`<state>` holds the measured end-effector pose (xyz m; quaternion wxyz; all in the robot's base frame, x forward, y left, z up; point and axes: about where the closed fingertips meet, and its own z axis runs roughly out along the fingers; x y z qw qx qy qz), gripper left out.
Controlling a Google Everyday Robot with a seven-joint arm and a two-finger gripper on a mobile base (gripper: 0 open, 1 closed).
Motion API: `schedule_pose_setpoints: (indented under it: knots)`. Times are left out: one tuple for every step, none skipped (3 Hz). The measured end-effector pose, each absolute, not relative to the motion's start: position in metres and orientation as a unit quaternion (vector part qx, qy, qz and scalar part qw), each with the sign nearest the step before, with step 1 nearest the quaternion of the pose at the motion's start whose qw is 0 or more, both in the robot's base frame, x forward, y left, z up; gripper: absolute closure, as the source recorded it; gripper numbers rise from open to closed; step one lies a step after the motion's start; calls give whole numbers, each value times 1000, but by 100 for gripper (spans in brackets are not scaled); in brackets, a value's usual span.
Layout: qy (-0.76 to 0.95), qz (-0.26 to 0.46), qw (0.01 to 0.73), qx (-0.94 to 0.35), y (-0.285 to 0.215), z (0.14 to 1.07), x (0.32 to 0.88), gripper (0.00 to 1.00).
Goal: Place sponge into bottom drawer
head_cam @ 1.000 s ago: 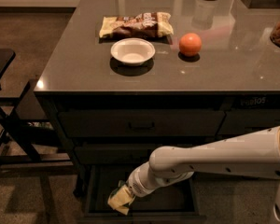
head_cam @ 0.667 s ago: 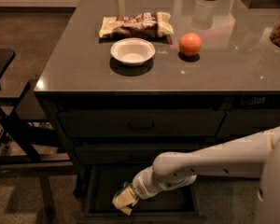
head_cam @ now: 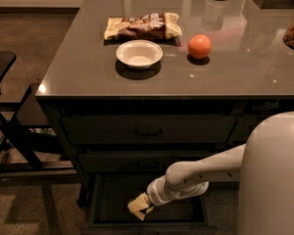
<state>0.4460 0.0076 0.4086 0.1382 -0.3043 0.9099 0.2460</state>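
The grey counter fills the upper half of the frame, with 3 dark drawers stacked beneath its front edge. The robot's white body stands at lower right, and its 1 arm reaches left and down from there. The 2 upper drawers are closed. The bottom drawer is pulled open at bottom centre.

At the left edge stands 1 dark chair. On the counter lie 1 snack bag, 1 white bowl just below it in the frame, and 1 orange to the right.

The gripper sits over the drawer's dark interior, clamped on the 1 sponge. The sponge shows its pale foam. Its long axis seems to slant from lower left up toward the wrist, roughly in line with the forearm.

Compared with 1 second ago, gripper and sponge have shifted right and slightly up in the frame, further over the drawer's middle.
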Motion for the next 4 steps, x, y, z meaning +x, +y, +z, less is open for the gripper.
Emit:
schedule_pose_setpoints:
  knots:
    - [910, 246, 138, -304, 8, 408, 446, 100]
    - [918, 232, 147, -285, 1, 392, 460, 100]
    - [930, 210, 163, -253, -14, 372, 480, 100]
    - [941, 189, 172, -221, -33, 356, 497, 100]
